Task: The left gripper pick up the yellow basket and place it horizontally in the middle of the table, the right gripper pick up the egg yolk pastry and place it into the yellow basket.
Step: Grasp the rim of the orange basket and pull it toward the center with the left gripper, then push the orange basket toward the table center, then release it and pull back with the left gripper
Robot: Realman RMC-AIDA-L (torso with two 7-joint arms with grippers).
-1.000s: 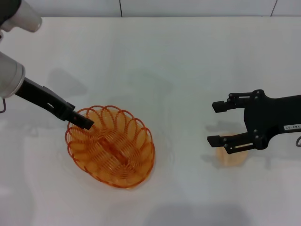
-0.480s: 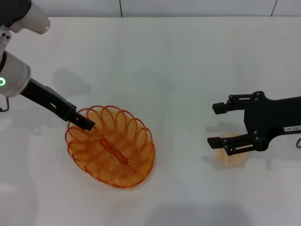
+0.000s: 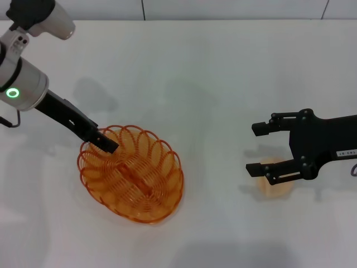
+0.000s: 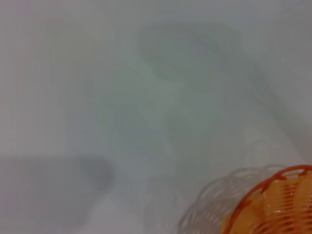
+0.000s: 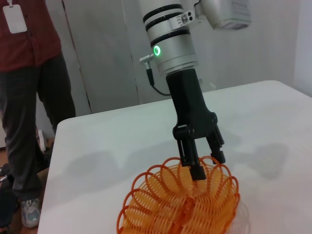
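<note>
The yellow basket [image 3: 131,174] lies slanted on the white table [image 3: 223,67], left of the middle. It also shows in the left wrist view [image 4: 275,204] and the right wrist view [image 5: 170,204]. My left gripper [image 3: 109,143] is at the basket's far-left rim. In the right wrist view the left gripper [image 5: 209,166] is open, with one finger inside the rim and one outside. My right gripper [image 3: 252,147] is open and hovers at the right. The egg yolk pastry [image 3: 274,181] lies on the table partly under its nearer finger.
A person [image 5: 27,97] in a red shirt stands just beyond the table's edge, behind the left arm. Grey seams [image 3: 143,10] run along the table's far side.
The left arm has swung its wrist up and to the right, and its fingertips have slid a little further over the basket's rim. The basket, pastry and right gripper have stayed put.
</note>
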